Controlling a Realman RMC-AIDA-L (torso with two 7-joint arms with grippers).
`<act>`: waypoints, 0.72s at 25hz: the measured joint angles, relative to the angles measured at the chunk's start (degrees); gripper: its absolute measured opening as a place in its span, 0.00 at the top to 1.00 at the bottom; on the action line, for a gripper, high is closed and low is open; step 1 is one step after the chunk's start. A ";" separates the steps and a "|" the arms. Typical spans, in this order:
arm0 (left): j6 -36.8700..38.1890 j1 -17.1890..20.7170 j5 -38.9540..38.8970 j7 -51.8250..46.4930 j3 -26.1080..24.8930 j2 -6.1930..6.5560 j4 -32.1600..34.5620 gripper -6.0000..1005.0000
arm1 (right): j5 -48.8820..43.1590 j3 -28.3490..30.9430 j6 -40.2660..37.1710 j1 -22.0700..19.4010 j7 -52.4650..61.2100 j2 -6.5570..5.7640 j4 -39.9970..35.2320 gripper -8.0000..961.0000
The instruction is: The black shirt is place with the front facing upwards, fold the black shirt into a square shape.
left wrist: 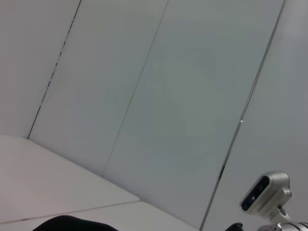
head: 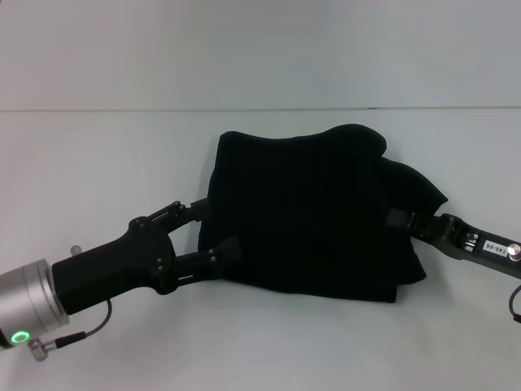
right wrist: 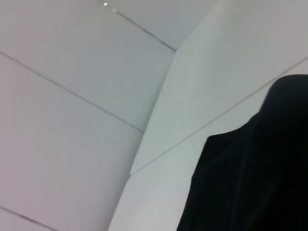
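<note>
Right gripper's fingers [head: 230, 245] pinching shirt [head: 301, 212]

The left arm [head: 106, 273] has a matte black forearm joined to a brushed silver cuff [head: 28, 301] with a glowing green ring light [head: 18, 336], a thin black cable [head: 81, 330] looping beneath it, and black linkage bars at its front. The right arm [head: 476, 242] is slim and black, bearing a white printed label [head: 494, 245] and a silver screw [head: 514, 250].
</note>
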 joint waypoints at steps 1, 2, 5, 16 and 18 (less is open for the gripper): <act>0.01 0.10 0.00 -0.01 0.00 -0.01 0.01 0.07 | 0.01 0.01 0.51 0.00 0.40 0.05 0.03 0.83; 0.04 0.22 0.00 -0.02 0.00 -0.03 0.03 0.07 | 0.01 0.02 1.04 -0.04 0.85 0.09 0.05 0.83; 0.31 0.38 0.00 -0.03 0.00 -0.06 0.03 0.07 | 0.01 0.38 1.76 -0.28 1.72 0.10 0.13 0.83; 1.12 0.97 0.00 -0.04 -0.80 -0.09 0.32 0.07 | -0.25 2.10 1.64 -0.76 5.91 -0.43 0.73 0.68; 1.22 0.99 0.00 0.00 -0.80 -0.08 0.28 0.07 | -0.28 2.11 1.67 -0.82 7.30 -0.53 1.02 0.62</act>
